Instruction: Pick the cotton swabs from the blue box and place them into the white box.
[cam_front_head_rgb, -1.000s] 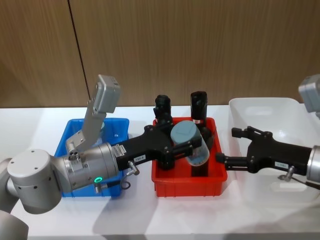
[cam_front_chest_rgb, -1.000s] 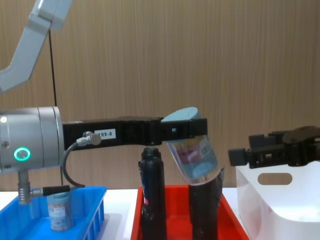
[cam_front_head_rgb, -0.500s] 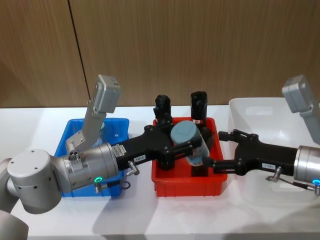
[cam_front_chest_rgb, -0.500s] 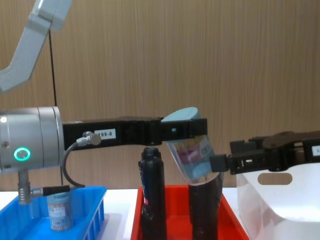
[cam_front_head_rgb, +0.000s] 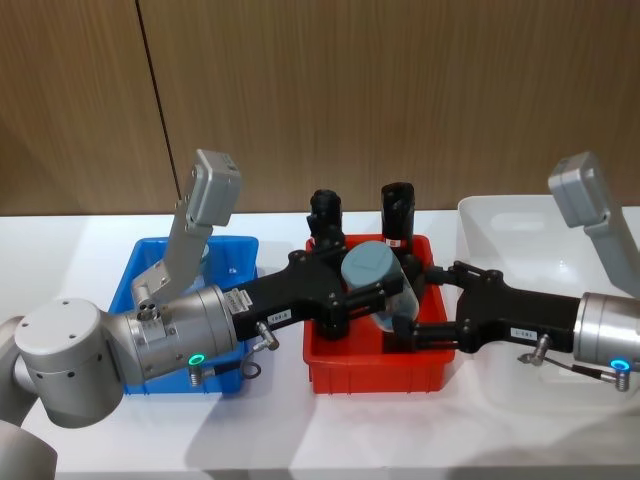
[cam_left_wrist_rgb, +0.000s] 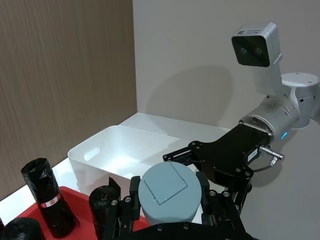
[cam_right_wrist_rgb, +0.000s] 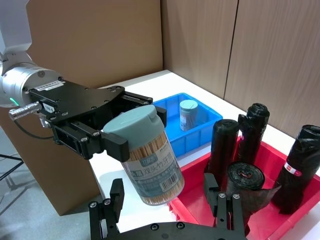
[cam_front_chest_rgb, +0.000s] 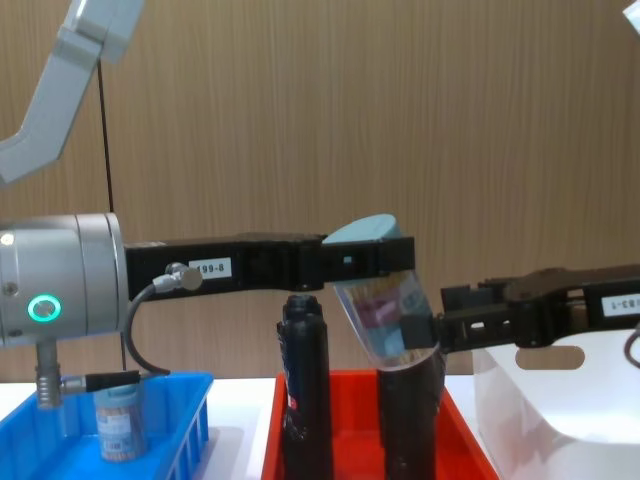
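My left gripper (cam_front_head_rgb: 358, 282) is shut on a tub of cotton swabs (cam_front_head_rgb: 388, 295), a clear cylinder with a grey-blue lid, and holds it tilted above the red crate. My right gripper (cam_front_head_rgb: 416, 300) is open, with a finger on either side of the tub's lower end (cam_right_wrist_rgb: 150, 160). The chest view shows its fingertips (cam_front_chest_rgb: 418, 328) level with the bottom of the tub (cam_front_chest_rgb: 385, 305). Another tub of cotton swabs (cam_right_wrist_rgb: 188, 114) stands in the blue box (cam_front_head_rgb: 135, 275). The white box (cam_front_head_rgb: 520, 215) sits at the right, behind my right arm.
A red crate (cam_front_head_rgb: 370, 375) between the two boxes holds black wrapped bottles (cam_front_head_rgb: 397, 215), right under the held tub. A wood-panelled wall runs behind the white table.
My right gripper has moved left from over the white box, and its open fingers now flank the tub. The left arm and the tub have not moved.
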